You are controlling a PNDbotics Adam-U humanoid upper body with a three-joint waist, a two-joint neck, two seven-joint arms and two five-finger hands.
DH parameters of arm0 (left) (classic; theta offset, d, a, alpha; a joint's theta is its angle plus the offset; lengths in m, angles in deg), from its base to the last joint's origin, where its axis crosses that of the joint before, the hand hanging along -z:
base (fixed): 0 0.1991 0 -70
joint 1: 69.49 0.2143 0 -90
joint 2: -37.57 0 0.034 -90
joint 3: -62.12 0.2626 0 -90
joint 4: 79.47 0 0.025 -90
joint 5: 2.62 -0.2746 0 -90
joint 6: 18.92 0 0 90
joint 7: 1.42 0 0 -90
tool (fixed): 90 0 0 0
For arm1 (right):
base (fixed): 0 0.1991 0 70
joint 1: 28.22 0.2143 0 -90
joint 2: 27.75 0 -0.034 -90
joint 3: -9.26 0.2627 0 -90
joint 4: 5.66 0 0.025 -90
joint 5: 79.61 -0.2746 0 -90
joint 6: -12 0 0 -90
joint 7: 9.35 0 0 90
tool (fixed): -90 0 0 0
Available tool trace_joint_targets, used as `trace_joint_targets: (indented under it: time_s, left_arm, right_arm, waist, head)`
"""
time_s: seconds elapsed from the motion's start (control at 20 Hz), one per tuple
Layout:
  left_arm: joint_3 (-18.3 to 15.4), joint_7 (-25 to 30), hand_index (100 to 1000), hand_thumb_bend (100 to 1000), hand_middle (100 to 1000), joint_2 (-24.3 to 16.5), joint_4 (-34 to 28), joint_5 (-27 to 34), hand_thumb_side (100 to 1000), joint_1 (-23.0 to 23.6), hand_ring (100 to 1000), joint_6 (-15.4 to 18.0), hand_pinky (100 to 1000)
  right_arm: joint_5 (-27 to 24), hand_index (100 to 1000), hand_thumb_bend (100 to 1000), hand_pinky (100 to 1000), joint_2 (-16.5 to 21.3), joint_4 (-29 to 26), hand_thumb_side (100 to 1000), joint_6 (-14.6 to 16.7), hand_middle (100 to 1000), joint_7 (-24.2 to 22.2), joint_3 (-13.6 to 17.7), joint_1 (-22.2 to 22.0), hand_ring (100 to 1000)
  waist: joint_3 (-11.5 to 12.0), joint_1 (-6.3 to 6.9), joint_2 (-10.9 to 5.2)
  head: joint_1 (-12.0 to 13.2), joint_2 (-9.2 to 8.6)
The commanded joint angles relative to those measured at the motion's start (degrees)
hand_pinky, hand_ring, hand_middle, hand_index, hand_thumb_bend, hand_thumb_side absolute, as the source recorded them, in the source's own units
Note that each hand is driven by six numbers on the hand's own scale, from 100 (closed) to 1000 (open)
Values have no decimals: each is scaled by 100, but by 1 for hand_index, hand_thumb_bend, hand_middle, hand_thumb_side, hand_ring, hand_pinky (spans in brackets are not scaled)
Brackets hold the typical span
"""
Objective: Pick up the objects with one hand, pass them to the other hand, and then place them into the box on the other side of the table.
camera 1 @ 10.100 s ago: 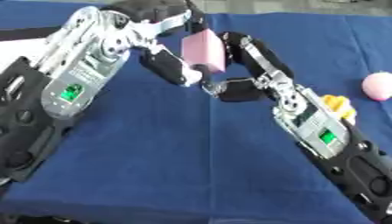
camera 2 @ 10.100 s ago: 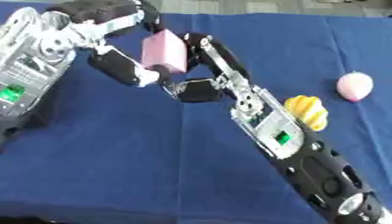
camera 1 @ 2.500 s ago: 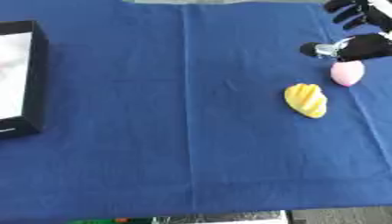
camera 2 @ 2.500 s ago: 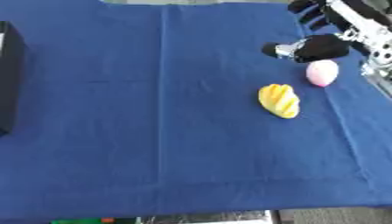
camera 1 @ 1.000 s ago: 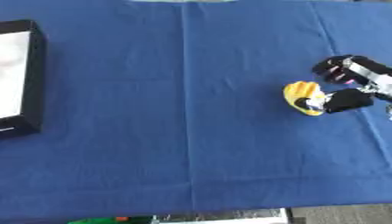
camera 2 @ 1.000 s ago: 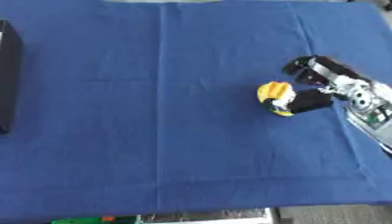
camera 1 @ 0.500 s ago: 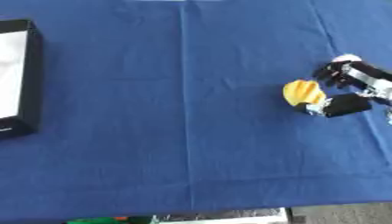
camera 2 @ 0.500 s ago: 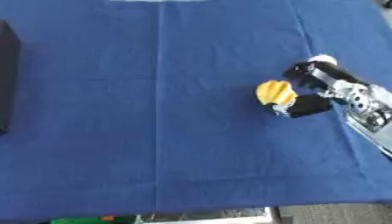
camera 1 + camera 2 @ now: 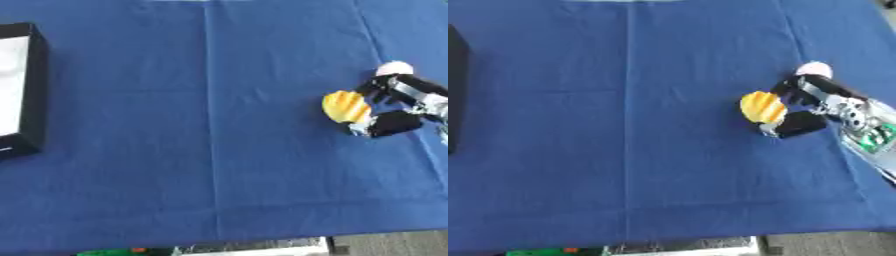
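Right hand [image 9: 811, 107] at the right side of the blue-clothed bench [image 9: 623, 150], fingers [image 9: 794, 123] curled around a ribbed yellow shell-shaped object [image 9: 761, 107] lying on the cloth. Small pink rounded object [image 9: 814, 69] just behind the hand. Black box with white inside [image 9: 19, 90] at far left edge.

The box [image 9: 26, 90] at nine o'clock was cut off; the right robot hand [image 9: 802, 107] half hid the pink object [image 9: 813, 68].
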Motion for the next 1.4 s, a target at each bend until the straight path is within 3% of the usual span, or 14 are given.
trace_joint_targets:
  time_s: [0.05,1.4]
  left_arm:
    - [-53,-11,754,100,624,-102,-54,-1,653,-57,699,-5,703]
    - [-62,-1,741,100,622,-82,-68,-15,651,-17,702,-17,714]
  right_arm:
    - [60,820,541,808,142,-85,353,-64,777,11,39,27,788]
    - [186,846,561,796,122,-85,362,-432,785,417,95,12,785]
  waist:
    - [-2,27,-67]
    - [36,119,58]
  head:
    - [-25,-10]
    - [-60,-10]
